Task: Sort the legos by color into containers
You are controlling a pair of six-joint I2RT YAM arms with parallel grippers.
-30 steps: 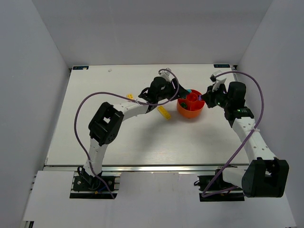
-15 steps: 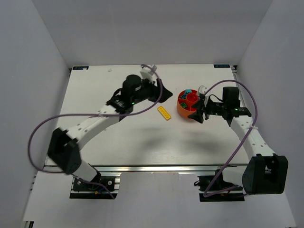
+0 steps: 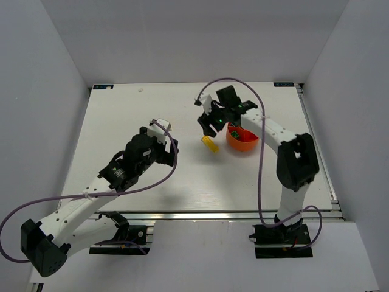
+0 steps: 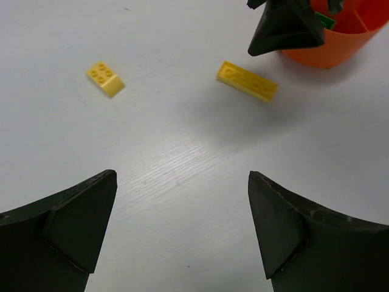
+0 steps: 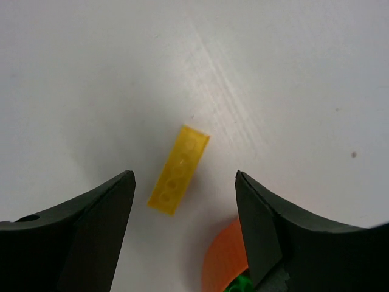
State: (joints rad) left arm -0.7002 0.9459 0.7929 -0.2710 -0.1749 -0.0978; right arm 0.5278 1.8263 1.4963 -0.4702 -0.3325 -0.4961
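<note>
1. Change from the earlier frame: my left arm has drawn back toward its base, and my right arm has swung over the bowl (image 3: 244, 145) to its left side. The long yellow brick (image 3: 209, 144) lies where it lay before.
2. Left gripper (image 4: 181, 176), nearest the bases: jaws spread wide with nothing between them, facing bare table (image 3: 115, 115).
3. Small yellow brick (image 4: 106, 79): flat on the table, studs up, well apart from the long one.
4. Long yellow brick: flat on the table, just beside the bowl's left wall. I see no contact between them.
5. Right gripper (image 5: 183, 176): it hangs over the long yellow brick with jaws wide and empty. In the right wrist view the brick sits between the fingers. Its long sides face them, slightly skewed.
6. Bowl, farthest: a green brick (image 4: 324, 21) shows in one compartment. The right arm hides most of the rest.
7. Step in hand, as I judge it: pickup of the long yellow brick by the right arm. The next move calls for a small wrist turn to square the jaws, then a straight descent and a close across the narrow width. I cannot yet tell which compartment takes yellow.
</note>
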